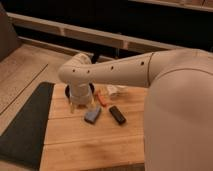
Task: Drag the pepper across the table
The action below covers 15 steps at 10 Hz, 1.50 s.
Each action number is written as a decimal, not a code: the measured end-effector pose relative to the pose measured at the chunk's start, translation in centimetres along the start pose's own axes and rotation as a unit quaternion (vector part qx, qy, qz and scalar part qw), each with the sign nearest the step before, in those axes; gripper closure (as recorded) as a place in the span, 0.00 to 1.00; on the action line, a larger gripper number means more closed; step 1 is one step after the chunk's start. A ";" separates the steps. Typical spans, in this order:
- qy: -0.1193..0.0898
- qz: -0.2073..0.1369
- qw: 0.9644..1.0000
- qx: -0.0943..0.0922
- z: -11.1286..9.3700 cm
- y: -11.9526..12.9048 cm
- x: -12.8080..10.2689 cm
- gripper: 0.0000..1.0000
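arm (125, 72): white, the biggest thing in view. It reaches in from the right and bends down at the wrist over the far left part of the table.
table (90, 147): light wooden planks with visible seams. All the objects sit in the far half.
mat (25, 125): dark grey, lies along the table's left edge.
gripper (80, 104): hangs below the wrist, well above the table, in front of the dark bowl and just left of the pepper.
gripper state: partly open. Nothing visibly in its grasp, and I see no contact with the pepper.
dark bowl (91, 89): behind the gripper, mostly hidden by it.
pale object (114, 91): right of the bowl. Can't identify it.
black block (117, 114): rectangular, lying flat, nearer the camera than the pepper and to its right.
sponge (92, 116): blue-grey, just left of the block, near the gripper.
pepper (102, 99): small, slender, red-orange. Lies on the table between the gripper and the pale object, with sponge and block just in front.
pepper handling (judgement): light and probably smooth-skinned, so it's likely to roll or skid away under a side push. Low risk of breakage.
hold point (judgement): pinch across the mid-body, at right angles to its length, then keep it pressed lightly to the wood while dragging.
risk (judgement): sponge and block crowd the near side. The open planks nearer the camera look like the easier drag path once past them.
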 end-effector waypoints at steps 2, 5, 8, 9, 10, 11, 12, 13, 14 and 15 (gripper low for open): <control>-0.051 -0.030 0.998 -0.001 -0.9 0.4 -2.3 0.35; -0.143 -0.023 0.989 -0.027 -3.6 -5.1 -6.3 0.35; -0.191 0.013 0.979 -0.070 -5.8 -9.5 -7.0 0.35; -0.192 0.014 0.979 -0.071 -5.8 -9.6 -7.0 0.35; -0.192 0.011 0.979 -0.072 -5.8 -9.2 -7.0 0.35; -0.190 0.017 0.978 -0.079 -5.6 -9.5 -7.1 0.35; -0.187 0.033 0.977 -0.092 -4.9 -11.0 -7.8 0.35; -0.183 0.046 0.977 -0.101 -4.1 -12.5 -8.4 0.35; -0.176 0.065 0.976 -0.109 -2.8 -15.0 -9.5 0.35; -0.167 0.078 0.976 -0.116 -1.8 -16.5 -10.3 0.35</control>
